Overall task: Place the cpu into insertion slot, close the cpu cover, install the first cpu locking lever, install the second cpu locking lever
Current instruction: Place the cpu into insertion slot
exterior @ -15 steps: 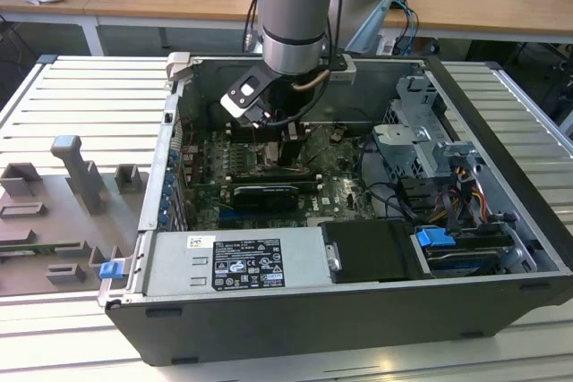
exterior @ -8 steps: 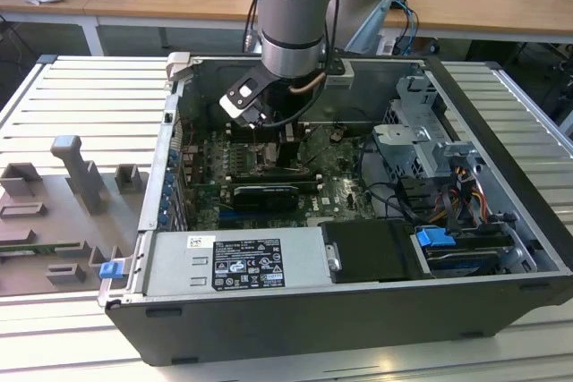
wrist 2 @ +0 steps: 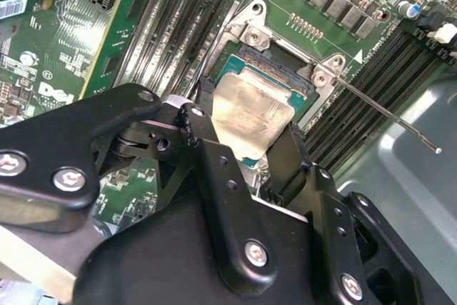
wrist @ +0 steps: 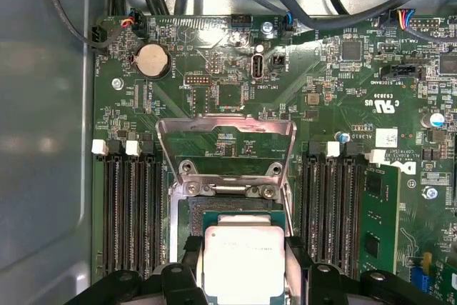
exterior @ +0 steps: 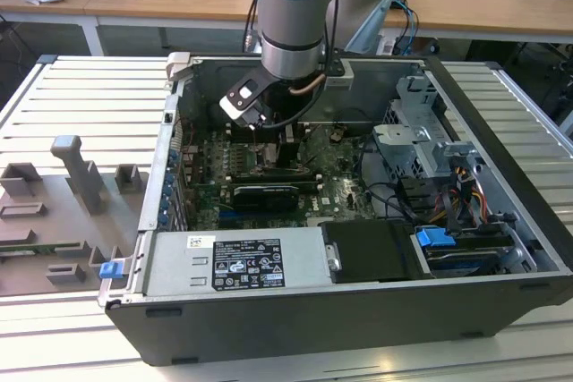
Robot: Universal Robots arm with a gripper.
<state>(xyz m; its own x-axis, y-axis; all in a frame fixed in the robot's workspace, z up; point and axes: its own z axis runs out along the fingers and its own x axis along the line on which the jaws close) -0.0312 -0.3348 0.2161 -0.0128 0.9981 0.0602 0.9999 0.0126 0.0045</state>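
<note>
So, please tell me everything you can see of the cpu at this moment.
The cpu is a small flat square chip with a pale silver, dull metallic top and a thin green edge. In both wrist views the black fingers of the gripper clamp two opposite sides of it. It is at the insertion slot, beside the hinge of the opened cpu cover; whether it is already seated I cannot tell.

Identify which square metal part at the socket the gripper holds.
The cpu, a solid pale chip clamped in the gripper; the cpu cover, a windowed frame, stands open, untouched.
</note>
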